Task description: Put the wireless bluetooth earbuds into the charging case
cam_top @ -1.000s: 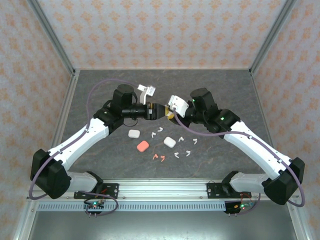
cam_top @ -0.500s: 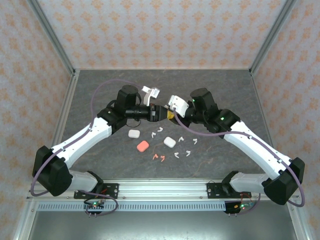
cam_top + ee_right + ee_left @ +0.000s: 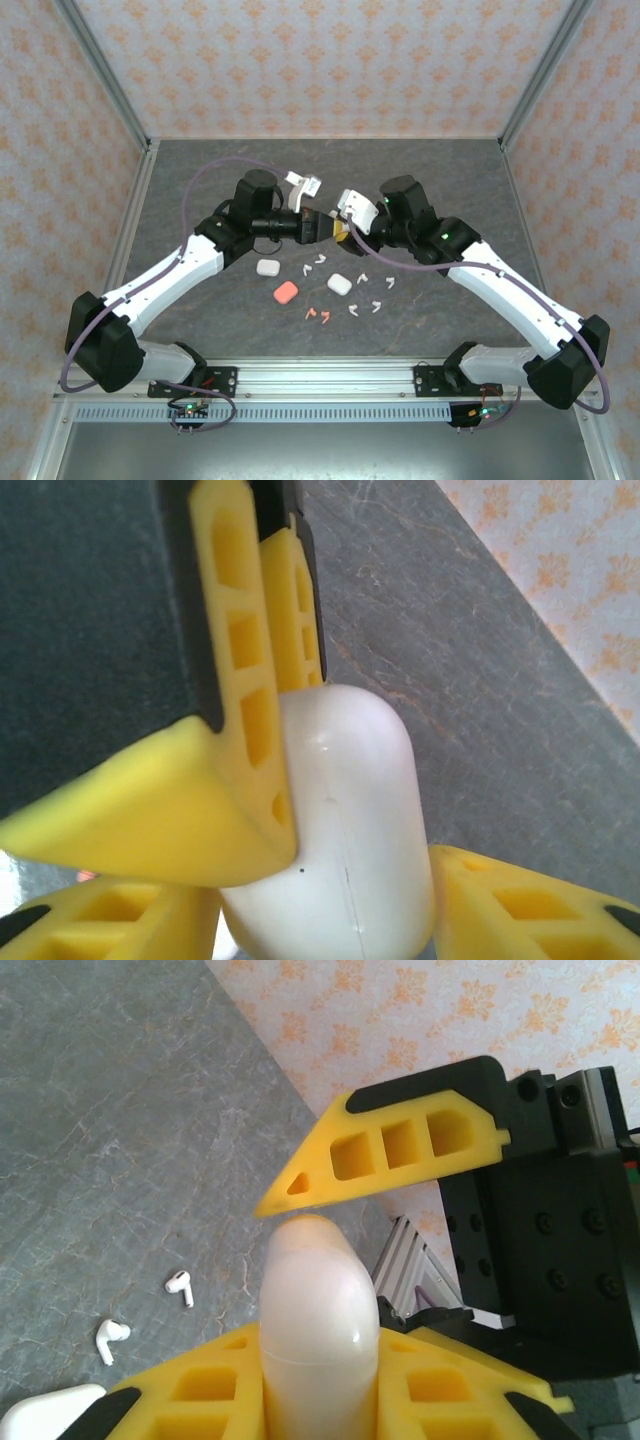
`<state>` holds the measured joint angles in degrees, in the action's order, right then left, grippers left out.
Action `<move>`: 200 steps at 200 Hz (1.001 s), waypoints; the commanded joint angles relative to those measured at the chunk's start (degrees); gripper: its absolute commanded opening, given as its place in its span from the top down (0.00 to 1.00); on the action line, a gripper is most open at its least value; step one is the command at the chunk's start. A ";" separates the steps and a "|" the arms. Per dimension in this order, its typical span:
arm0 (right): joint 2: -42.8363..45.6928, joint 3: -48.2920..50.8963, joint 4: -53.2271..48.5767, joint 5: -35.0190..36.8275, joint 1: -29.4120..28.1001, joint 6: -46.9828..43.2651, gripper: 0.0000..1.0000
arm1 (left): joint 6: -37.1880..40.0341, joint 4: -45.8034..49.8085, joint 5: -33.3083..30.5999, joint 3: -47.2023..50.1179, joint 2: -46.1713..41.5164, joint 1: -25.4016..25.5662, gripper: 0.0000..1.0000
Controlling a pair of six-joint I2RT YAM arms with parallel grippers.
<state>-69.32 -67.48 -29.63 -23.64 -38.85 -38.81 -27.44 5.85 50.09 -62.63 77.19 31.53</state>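
Where the two arms meet above the table [image 3: 440, 180], the left pincer [image 3: 324, 226] is closed on a white case [image 3: 318, 1300]. Its yellow fingers [image 3: 150, 1395] press both flanks, and the case's rounded end sticks out past their tips. Facing it tip to tip, the right pincer [image 3: 343, 229] has one finger [image 3: 490, 1145] at that rounded end, touching it or just off it. Seen from the right wrist, that pincer's own fingers sit tight beside the case on either side, but I cannot tell whether they grip. The earbuds [image 3: 362, 275] lie loose on the table, toward the bases from both pincers: six white and a pink pair [image 3: 310, 314], the pink ones farthest from the pincers. Among them lie two more white cases [image 3: 339, 284] and a pink case [image 3: 286, 291], all apart from either pincer.
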 commanded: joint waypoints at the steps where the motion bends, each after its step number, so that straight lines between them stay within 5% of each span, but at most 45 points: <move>1: 0.60 -1.84 -2.22 -2.59 0.99 3.29 0.36 | 3.35 -0.12 -2.66 -0.72 -2.62 0.31 0.84; 42: 4.20 2.33 -0.17 -14.02 6.43 9.14 0.22 | 7.77 -7.49 -5.38 3.73 -4.79 0.30 0.87; 94: 10.51 9.05 9.62 -29.01 14.34 18.27 0.22 | 18.83 -16.15 -8.88 10.76 -9.19 0.34 0.89; 200: 4.93 6.01 17.03 -29.30 13.16 21.58 0.28 | 27.30 -20.61 -6.96 14.96 -13.23 0.88 1.00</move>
<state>-63.61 -58.43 -16.08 -51.92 -24.69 -17.54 -3.44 -11.81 42.61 -48.25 65.71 31.73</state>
